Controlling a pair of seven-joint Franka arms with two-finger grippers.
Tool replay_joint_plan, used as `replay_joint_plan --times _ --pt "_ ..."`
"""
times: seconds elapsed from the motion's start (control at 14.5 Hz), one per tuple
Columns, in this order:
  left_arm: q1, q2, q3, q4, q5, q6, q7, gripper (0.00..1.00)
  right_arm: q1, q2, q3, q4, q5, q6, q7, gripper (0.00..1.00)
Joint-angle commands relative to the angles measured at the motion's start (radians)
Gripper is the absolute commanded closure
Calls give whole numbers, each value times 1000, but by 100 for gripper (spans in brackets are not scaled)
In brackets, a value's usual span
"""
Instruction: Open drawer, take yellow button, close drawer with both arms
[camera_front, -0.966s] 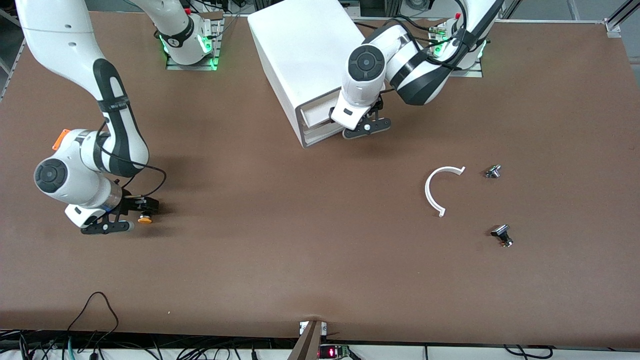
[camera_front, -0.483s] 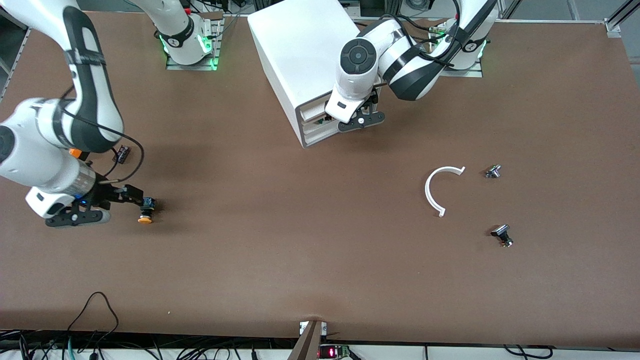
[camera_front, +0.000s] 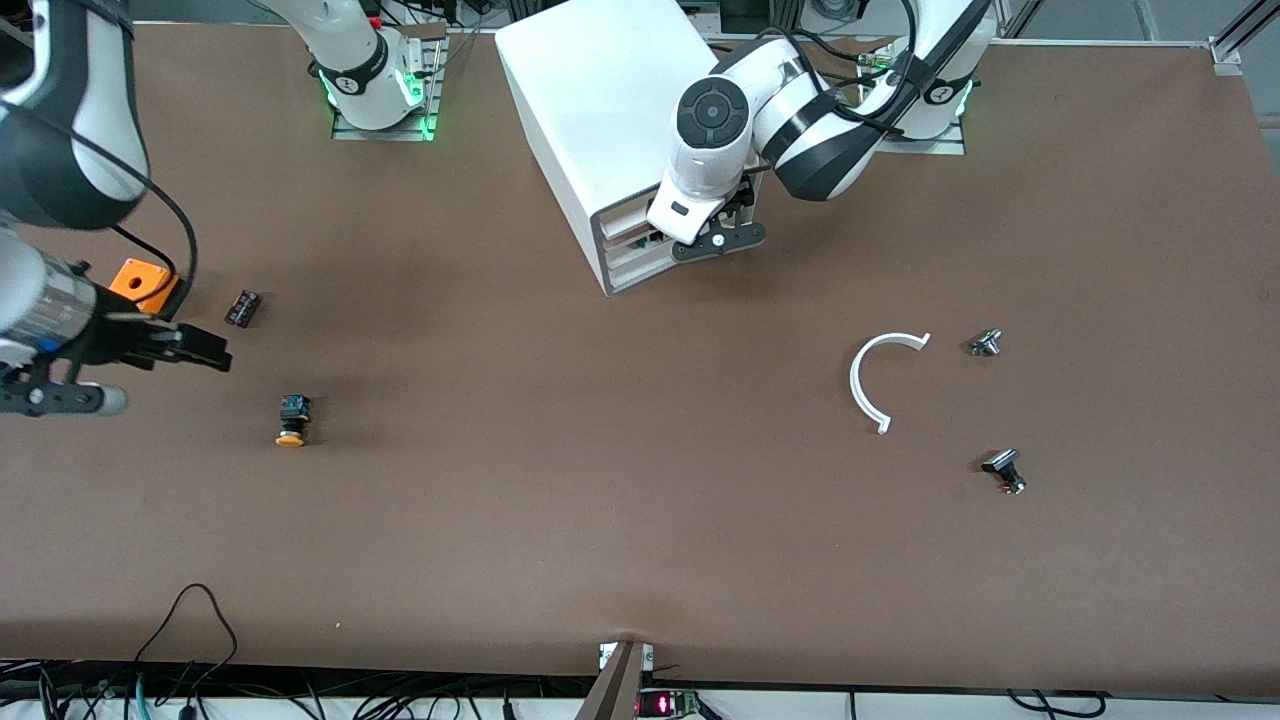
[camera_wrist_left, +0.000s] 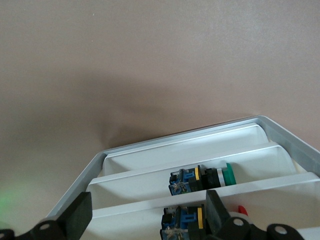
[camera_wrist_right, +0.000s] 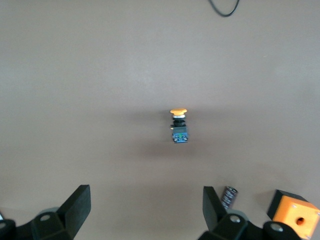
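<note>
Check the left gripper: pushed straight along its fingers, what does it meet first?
Probably the front of the white cabinet. The left gripper, fingers open, points into it, toward the green-capped push button; depth is unclear.

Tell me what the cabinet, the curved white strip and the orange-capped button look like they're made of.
The cabinet looks like smooth matte white plastic, with even colour and rounded edges; the grey rim round its drawers might be metal. The curved white strip looks like thin, stiff plastic, since it keeps an open arc lying flat. The button seems to be moulded plastic: an orange cap on a black body.
</note>
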Motion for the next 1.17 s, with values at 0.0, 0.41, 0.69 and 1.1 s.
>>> replay_joint_plan --times 0.0,0.41,0.69,1.1 --pt "-19 12 -12 -1 -33 -19 25 0 4 -73 0 -5 -24 -76 37 1" --pt "-16 9 -18 13 -32 -67 26 0 4 -173 11 -4 -76 -197 23 1" --pt "23 0 -6 134 -13 -184 28 0 4 -221 7 -4 -72 -251 34 1" --pt "178 -29 -7 333 131 -406 184 0 4 -221 11 39 -81 -268 33 1"
